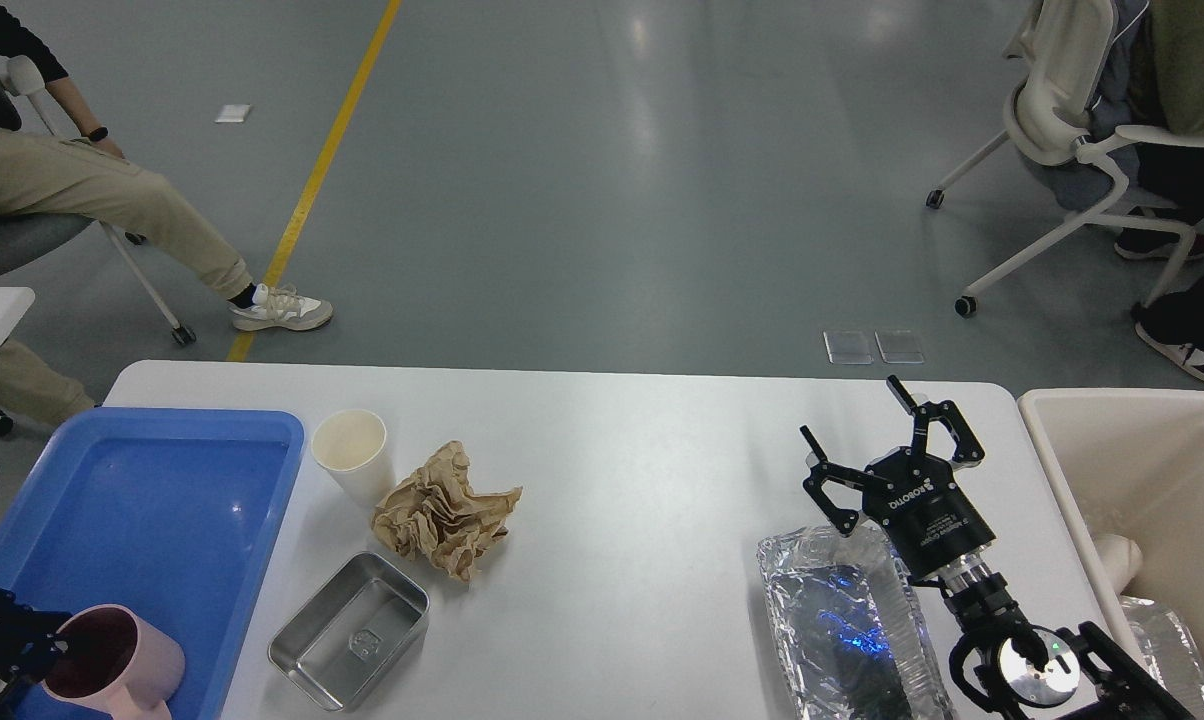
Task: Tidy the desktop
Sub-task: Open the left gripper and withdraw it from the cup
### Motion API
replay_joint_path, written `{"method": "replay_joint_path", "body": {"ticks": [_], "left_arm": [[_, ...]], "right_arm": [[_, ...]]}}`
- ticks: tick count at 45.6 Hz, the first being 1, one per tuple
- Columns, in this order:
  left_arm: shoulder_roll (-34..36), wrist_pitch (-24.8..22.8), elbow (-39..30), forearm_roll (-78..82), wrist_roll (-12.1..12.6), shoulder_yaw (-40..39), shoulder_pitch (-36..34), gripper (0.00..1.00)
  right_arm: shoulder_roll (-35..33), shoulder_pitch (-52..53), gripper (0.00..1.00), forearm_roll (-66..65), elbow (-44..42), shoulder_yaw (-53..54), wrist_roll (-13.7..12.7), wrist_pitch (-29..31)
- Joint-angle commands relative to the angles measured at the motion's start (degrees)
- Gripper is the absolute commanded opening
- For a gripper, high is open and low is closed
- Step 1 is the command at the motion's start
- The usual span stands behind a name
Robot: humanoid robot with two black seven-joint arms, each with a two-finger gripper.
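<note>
Worktop: the white desktop with rounded corners fills the lower half of the view, in front of a grey floor, and carries everything below except the bin.
Bin: cream plastic, at the worktop's right end; crumpled foil and a pale rounded piece lie inside it.
Tray: blue plastic, on the worktop's left end, its floor bare apart from the mug and a dark teal object at its near corner.
Foil dish: crinkled silver foil, long and shallow, on the right part of the worktop, partly beneath the right arm.
Right gripper: black, above the worktop just beyond the foil dish's far end; its jaws are spread wide with nothing between them.
Paper: a crumpled brown wad left of centre, touching or nearly touching the cup.
Tin: a shallow rectangular metal pan, set at a slant, just nearer than the paper and beside the tray's right wall.
Mug: pink with a dark inside, upright, at the tray's near corner, low on the left.
Cup: a cream paper cup, upright, between the tray and the paper.
Left gripper: dark, at the left edge, its jaws clenched on the mug's rim.
</note>
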Motion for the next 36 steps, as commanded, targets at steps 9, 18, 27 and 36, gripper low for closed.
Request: {"method": "replay_joint_path", "body": {"ticks": [9,18,27,36], "left_arm": [[4.5,-0.2,-5.6,-10.0,-0.5,-0.9,-0.7,0.74],[11.7,-3.3,-19.0,-20.8,0.8,-8.4,-3.0,0.9],[10.8,-5.6,-19.8,-34.4,4.5,-16.9,-2.7,0.96],[9.0,-6.7,-23.5,-52.5,16.3,-17.1,-2.6,0.97]], "right_arm": [[0.2,0.2,1.0,0.0,-0.1,-0.1,0.0,0.0],[0.3,0.2,1.0,0.0,0.0,-0.1,0.0,0.0],[0.0,-0.1,1.0,0.0,0.1,-0.2,0.0,0.0],[-0.1,-0.1,1.0,-0.1,0.0,-0.2,0.0,0.0]]}}
